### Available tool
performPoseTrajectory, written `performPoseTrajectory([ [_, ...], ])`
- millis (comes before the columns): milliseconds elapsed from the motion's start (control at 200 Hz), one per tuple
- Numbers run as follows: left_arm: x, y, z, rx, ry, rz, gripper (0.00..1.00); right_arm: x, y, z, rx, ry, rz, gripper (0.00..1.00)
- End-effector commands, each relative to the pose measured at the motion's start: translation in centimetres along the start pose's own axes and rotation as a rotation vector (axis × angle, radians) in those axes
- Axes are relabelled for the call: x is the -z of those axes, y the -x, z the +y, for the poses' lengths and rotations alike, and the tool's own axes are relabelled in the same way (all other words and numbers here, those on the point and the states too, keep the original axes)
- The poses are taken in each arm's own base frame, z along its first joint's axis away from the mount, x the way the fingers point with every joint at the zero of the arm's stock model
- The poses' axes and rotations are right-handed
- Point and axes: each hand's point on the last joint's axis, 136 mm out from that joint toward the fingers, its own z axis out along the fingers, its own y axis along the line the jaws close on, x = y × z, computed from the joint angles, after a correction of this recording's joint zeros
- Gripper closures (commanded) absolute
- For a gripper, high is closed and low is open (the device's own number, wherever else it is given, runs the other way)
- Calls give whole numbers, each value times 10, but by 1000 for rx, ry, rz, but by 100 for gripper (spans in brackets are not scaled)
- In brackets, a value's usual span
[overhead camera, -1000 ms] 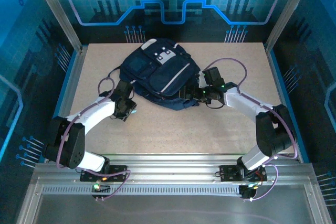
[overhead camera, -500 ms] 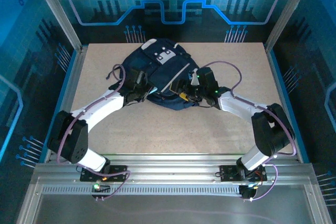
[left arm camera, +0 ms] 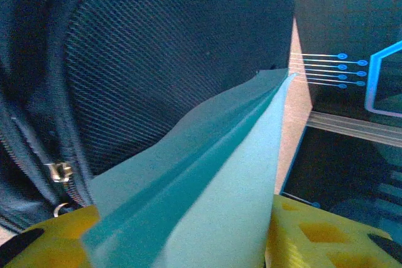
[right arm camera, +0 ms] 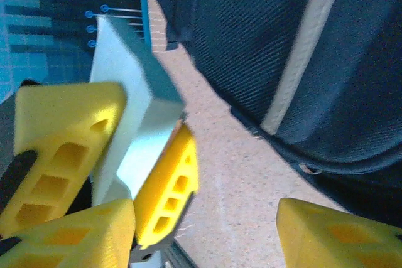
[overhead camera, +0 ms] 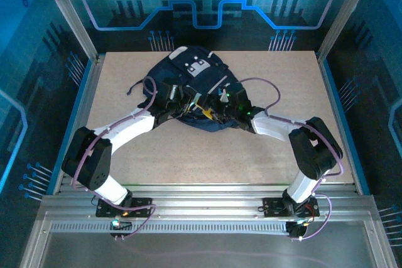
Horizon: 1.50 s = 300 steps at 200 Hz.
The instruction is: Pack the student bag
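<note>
Over student bag [overhead camera: 195, 83], left end effector [left arm camera: 182, 240] grips teal box [left arm camera: 213, 174].

The left gripper [left arm camera: 182, 243], with what seems a teal book [left arm camera: 213, 180], and the right gripper [right arm camera: 201, 233] have converged over the student bag [overhead camera: 195, 70].

Cool blue-tinted light, soft blurry wrist close-ups.

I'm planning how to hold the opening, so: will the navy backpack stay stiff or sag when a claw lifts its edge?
Probably floppy: the backpack lies slumped and creased on the table, so a lifted edge would likely sag. Pushed, its soft fabric may bunch rather than slide. The zipper pull hangs loose and could swing.
</note>
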Motion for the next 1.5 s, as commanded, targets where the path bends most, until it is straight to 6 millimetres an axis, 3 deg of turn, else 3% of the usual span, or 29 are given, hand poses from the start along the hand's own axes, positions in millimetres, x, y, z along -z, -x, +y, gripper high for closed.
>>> performPoseTrajectory([
  [0, -3, -8, -3, 29, -35, 23, 51, -5, 4, 12, -25, 80, -45, 39],
  [345, -6, -16, -3, 49, -40, 37, 53, 4, 11, 15, -38, 123, -125, 44],
  [375, -7, -16, -3, 51, -42, 35, 53, 7, 9, 4, -46, 102, -133, 44],
  [585, -14, -15, 4, 42, -29, 28, 62, 25, 17, -3, -43, 71, -189, 44],
  [860, -21, -19, 6, 38, -34, 42, 63, 35, 30, -16, -106, 74, -252, 37],
  [1206, -16, -32, 3, 31, -43, 70, 62, 20, 54, -3, -173, 128, -283, 39],
  [1341, -17, -34, 1, 32, -58, 69, 62, 12, 48, 5, -217, 149, -252, 40],
  [1496, -20, -37, -3, 54, -95, 74, 62, 10, 45, -2, -282, 142, -259, 39],
])
